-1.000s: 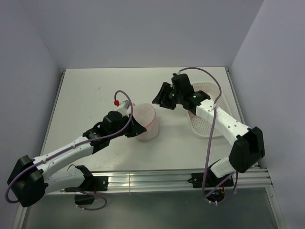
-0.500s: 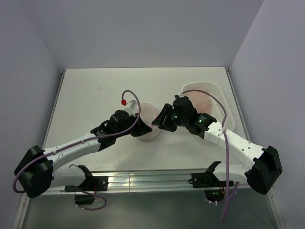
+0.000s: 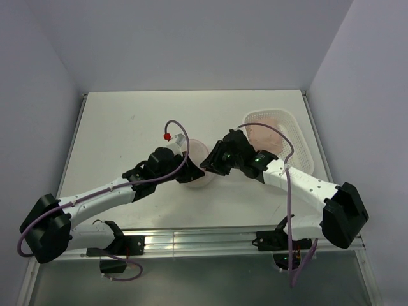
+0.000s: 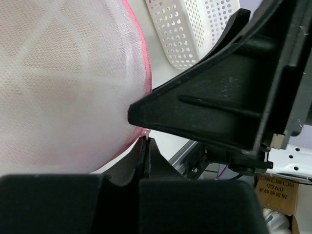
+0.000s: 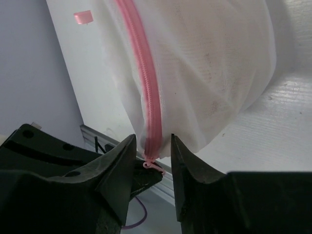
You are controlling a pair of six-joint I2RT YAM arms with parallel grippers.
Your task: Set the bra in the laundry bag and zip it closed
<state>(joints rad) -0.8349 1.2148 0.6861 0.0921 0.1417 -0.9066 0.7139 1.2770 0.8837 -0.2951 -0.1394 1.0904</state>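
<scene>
The laundry bag (image 3: 199, 155), a white mesh pouch with a pink zipper, stands at the table's middle. In the left wrist view a peach-tan tint, the bra (image 4: 58, 73), shows through the mesh of the bag (image 4: 73, 112). My left gripper (image 3: 186, 173) is shut on the pink zipper pull (image 4: 145, 136) at the bag's lower edge. My right gripper (image 3: 213, 163) is open, its fingers either side of the pink zipper (image 5: 151, 97) just above the pull (image 5: 154, 165). The left gripper's fingertip (image 5: 141, 179) shows below the pull.
A white perforated basket (image 3: 298, 141) stands at the right with a pale pink garment (image 3: 268, 135) in it; it also shows in the left wrist view (image 4: 187, 29). The right gripper's black body (image 4: 234, 97) is close beside the left gripper. A metal rail (image 3: 204, 241) runs along the near edge.
My right arm has swung from beside the basket down and left to the bag, its open fingers now straddling the zipper. My left gripper shifted a little right with the bag.
</scene>
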